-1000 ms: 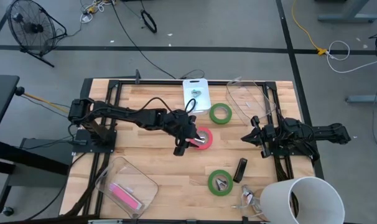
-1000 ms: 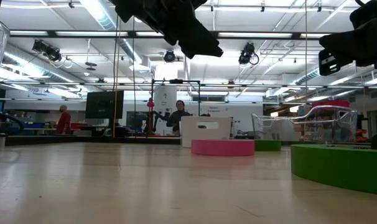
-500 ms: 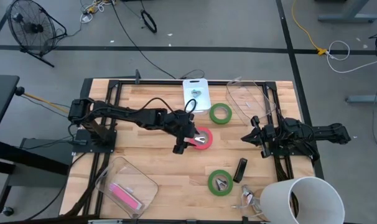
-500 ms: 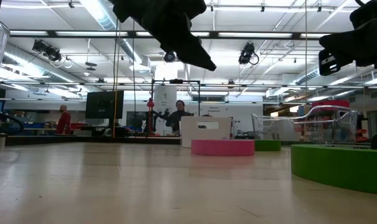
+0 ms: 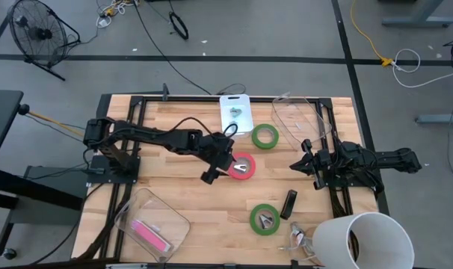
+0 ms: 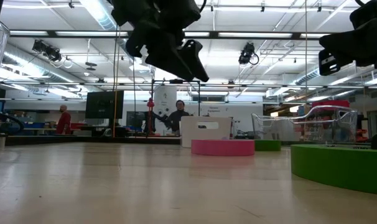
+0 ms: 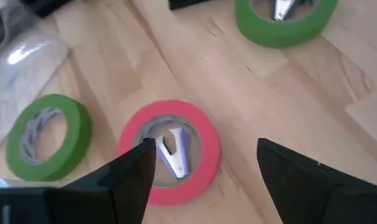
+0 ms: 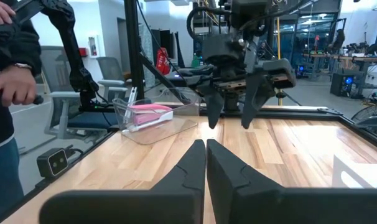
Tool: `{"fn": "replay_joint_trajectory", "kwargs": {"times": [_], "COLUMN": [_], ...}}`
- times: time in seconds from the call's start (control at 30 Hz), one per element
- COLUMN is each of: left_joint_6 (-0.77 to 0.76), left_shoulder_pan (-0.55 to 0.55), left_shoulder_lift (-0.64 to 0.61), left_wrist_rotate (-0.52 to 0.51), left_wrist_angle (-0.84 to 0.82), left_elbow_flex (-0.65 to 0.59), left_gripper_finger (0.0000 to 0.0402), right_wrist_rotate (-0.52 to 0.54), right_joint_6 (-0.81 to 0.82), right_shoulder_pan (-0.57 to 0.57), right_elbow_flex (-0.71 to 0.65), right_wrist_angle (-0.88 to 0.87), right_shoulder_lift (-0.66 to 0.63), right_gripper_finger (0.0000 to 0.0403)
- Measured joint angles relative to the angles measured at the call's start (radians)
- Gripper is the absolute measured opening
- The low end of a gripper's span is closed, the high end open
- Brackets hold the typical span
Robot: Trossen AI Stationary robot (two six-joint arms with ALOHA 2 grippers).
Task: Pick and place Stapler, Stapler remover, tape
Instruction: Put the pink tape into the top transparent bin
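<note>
The red tape roll (image 5: 244, 166) lies flat on the table's middle, and a metal stapler remover (image 7: 175, 152) lies inside its ring (image 7: 170, 107). My left gripper (image 5: 214, 173) hangs open above the table by the roll's left side, slanting down, and holds nothing; its fingers (image 7: 134, 171) stand closer together than the roll's width. One green tape roll (image 5: 264, 136) lies farther back. Another (image 5: 264, 218) lies near the front with a remover inside it. A dark stapler (image 5: 288, 203) lies beside that one. My right gripper (image 5: 295, 164) waits shut at the right.
A clear tray with a pink stapler (image 5: 150, 235) sits at the front left, and an empty clear tray (image 5: 297, 119) at the back right. A white board (image 5: 236, 113) lies at the back, a white bucket (image 5: 361, 240) at the front right. A person's arm (image 8: 8, 62) shows beyond the table.
My left gripper has opened, and it has rolled about its pointing line while staying above the red tape roll's left side. The rolls and the stapler remover have kept their places.
</note>
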Motion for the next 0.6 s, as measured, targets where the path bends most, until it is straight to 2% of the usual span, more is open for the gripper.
{"fn": "replay_joint_trajectory", "kwargs": {"times": [0.27,0.6], "left_joint_6": [0.017,0.065], "left_shoulder_pan": [0.001,-0.008], "left_shoulder_lift": [0.069,0.165], "left_wrist_rotate": [0.056,0.065], "left_wrist_angle": [0.014,0.048], "left_elbow_flex": [0.000,-0.001], "left_gripper_finger": [0.0278,0.0277], "right_wrist_rotate": [0.000,0.000], "right_joint_6": [0.000,0.000], "right_shoulder_pan": [0.000,0.000], "right_elbow_flex": [0.000,0.000], "right_wrist_angle": [0.000,0.000], "right_shoulder_lift": [0.000,0.000], "right_gripper_finger": [0.0020,0.0020]}}
